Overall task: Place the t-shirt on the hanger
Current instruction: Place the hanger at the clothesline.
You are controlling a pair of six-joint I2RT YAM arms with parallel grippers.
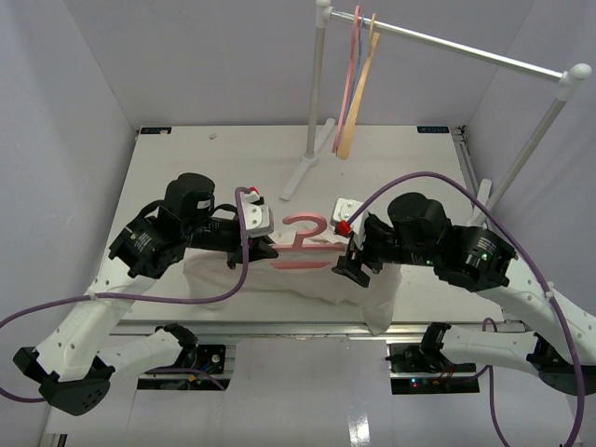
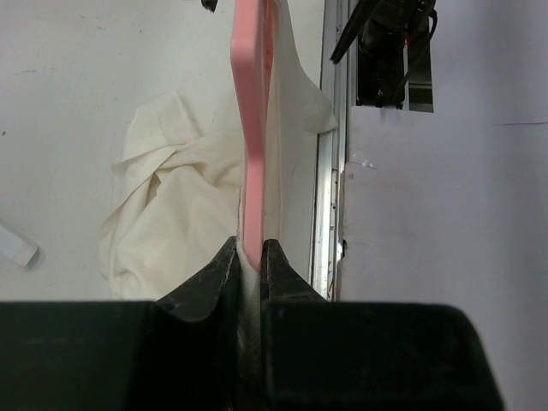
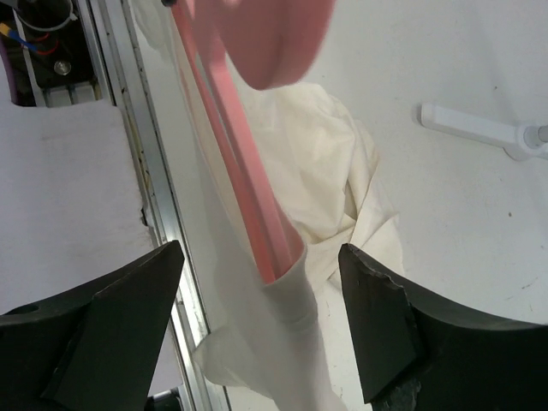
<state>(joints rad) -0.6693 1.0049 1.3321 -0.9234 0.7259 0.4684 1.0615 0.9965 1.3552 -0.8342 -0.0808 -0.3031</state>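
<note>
**Hanger part-sleeved: one pincer clamped, one agape**

The table (image 1: pixel 186 158) carries the t-shirt (image 1: pixel 307 279), slumped beneath both pincers and spilling over the near edge. The hanger (image 1: pixel 298 264) spans between them, both ends inside the cloth. The left gripper (image 2: pixel 250 257) is clamped on the hanger, probably to steady it for dressing. The right gripper (image 3: pixel 261 282) gapes wide and holds nothing, with hanger and cloth between its jaws

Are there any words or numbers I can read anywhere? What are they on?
No text can be read.
Two dark marks at the far edge of the table: too small to read.
The t-shirt and the pink hanger show no writing.
</note>
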